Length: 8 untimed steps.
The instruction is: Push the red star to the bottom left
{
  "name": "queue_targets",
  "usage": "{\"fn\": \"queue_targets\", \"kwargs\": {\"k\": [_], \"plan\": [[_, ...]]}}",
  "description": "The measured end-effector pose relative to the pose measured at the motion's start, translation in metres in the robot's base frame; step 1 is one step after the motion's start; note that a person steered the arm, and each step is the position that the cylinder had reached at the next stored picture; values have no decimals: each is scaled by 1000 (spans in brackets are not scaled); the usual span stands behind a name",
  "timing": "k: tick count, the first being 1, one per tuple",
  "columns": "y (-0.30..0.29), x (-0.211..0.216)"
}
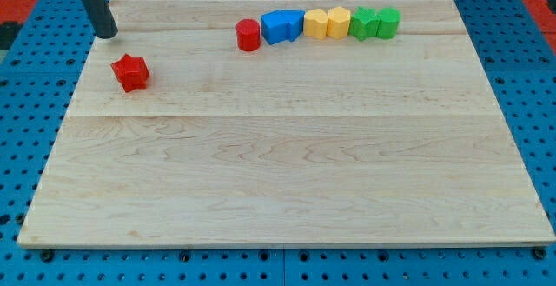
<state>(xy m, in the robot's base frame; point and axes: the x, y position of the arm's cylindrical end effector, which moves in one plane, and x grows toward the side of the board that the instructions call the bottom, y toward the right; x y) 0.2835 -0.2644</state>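
The red star (130,72) is seen in the upper left of the frame, lying flat on the wooden counter (287,182), near its left edge and well apart from the other blocks. My tip (107,34) is placed just above and slightly to the left of the star, near it but not touching; a small gap of bare wood is visible between them. No gripper is fitted to this arm, so no open or closed state can be told; only the dark rod is present.

This placement is judged to be deliberate: with the tip set on the star's upper side, a push toward the bottom of the frame would carry the star down the left edge to the bottom left corner, which lies far off. The task is therefore judged to be barely begun.

Along the top of the frame a row is formed by a red cylinder (248,35), two blue blocks (281,26), two yellow blocks (327,23) and two green blocks (374,23), touching one another and lying well clear of the intended path.
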Motion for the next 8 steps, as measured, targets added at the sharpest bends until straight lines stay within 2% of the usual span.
{"fn": "queue_targets", "kwargs": {"k": [2,3,4,5,6,8], "plan": [[-14,47],[13,41],[67,30],[67,30],[50,59],[48,65]]}}
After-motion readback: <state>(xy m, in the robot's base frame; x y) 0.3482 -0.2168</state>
